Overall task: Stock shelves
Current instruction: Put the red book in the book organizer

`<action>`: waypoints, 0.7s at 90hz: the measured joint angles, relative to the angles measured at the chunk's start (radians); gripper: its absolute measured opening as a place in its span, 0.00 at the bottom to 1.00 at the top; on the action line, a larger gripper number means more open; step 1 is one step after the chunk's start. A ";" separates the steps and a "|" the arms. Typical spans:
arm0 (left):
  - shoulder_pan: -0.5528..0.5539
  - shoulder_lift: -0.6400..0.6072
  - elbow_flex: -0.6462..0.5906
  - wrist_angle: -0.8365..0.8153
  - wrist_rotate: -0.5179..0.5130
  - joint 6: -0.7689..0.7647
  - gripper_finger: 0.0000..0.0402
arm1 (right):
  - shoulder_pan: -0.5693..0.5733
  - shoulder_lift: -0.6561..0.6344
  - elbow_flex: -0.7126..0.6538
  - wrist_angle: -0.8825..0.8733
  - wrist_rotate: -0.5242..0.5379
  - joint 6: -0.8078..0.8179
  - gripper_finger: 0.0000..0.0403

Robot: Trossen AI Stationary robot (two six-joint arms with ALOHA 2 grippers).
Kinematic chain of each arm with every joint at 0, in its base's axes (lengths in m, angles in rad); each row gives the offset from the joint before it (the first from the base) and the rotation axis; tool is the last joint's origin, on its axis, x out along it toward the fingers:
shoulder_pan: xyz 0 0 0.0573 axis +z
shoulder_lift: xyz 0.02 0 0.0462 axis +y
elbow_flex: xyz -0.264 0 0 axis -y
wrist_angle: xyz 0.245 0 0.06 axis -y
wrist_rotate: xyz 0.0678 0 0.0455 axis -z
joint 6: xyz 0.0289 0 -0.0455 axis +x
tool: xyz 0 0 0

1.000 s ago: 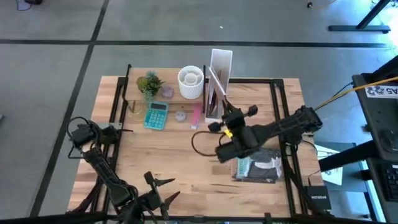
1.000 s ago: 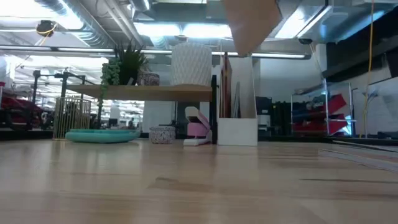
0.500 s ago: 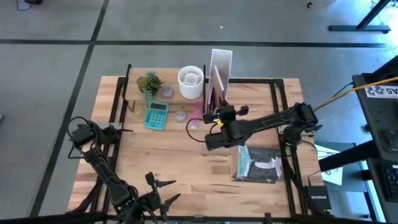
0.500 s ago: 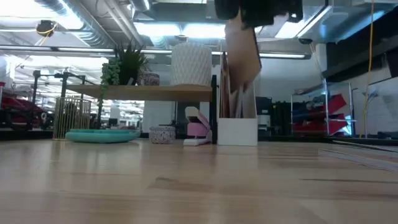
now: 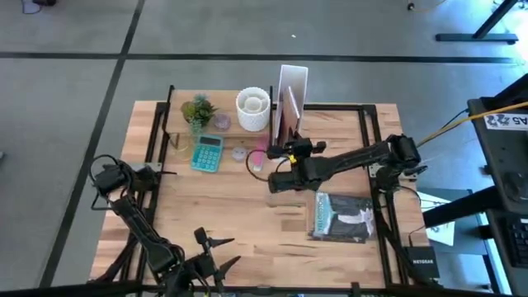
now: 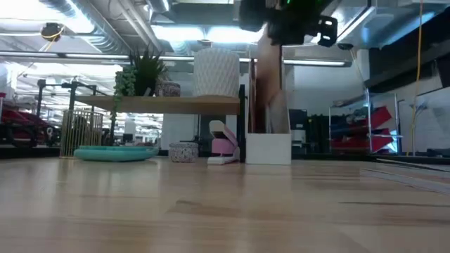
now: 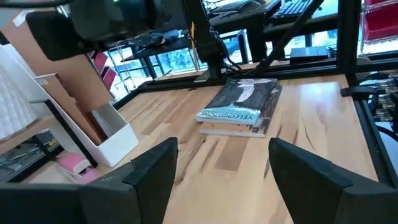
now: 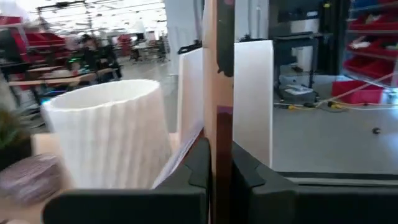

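The shelves [image 6: 169, 104] stand at the table's far left, a low light-wood board carrying a plant [image 5: 198, 110] and a white ribbed pot [image 5: 252, 111]. To their right stands a tall white file box [image 5: 290, 103] with folders in it. My right gripper [image 5: 282, 161] hovers just near of the box, shut on a thin brown folder [image 6: 269, 77] that stands upright over the box's opening. In the left wrist view the folder's lower end [image 7: 84, 124] seems to reach into the box. My left gripper [image 7: 221, 168] waits open at the table's near left. My right gripper pinches the brown folder's two flat faces [image 8: 217, 134] between its two fingers, near the folder's upper end. The fingers reach toward the table's far edge. The folder hangs upright below the gripper, edge-on to the low view, clear of the tabletop.
A teal calculator [image 5: 207, 153], a small round pot [image 6: 183, 151] and a pink stapler [image 6: 223, 147] lie under and beside the shelves. A book [image 5: 342, 216] lies flat at the near right. Bare wood spreads across the table's middle and near side.
My right gripper has carried the folder toward the table's far edge and left, up to the file box. The folder has turned from tilted to upright and edge-on over the box.
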 joint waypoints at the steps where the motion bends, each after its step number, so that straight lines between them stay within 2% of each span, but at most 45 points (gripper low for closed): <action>1: 0.000 0.000 0.000 0.000 0.002 -0.001 0.59 | -0.003 0.001 0.000 0.001 0.000 0.000 0.00; 26: 0.002 0.000 0.000 0.000 0.020 -0.005 0.59 | -0.047 0.020 0.000 0.002 0.001 -0.004 0.01; 63: 0.022 0.000 0.000 0.000 0.043 -0.006 0.59 | -0.072 0.077 0.001 0.078 0.003 -0.015 0.15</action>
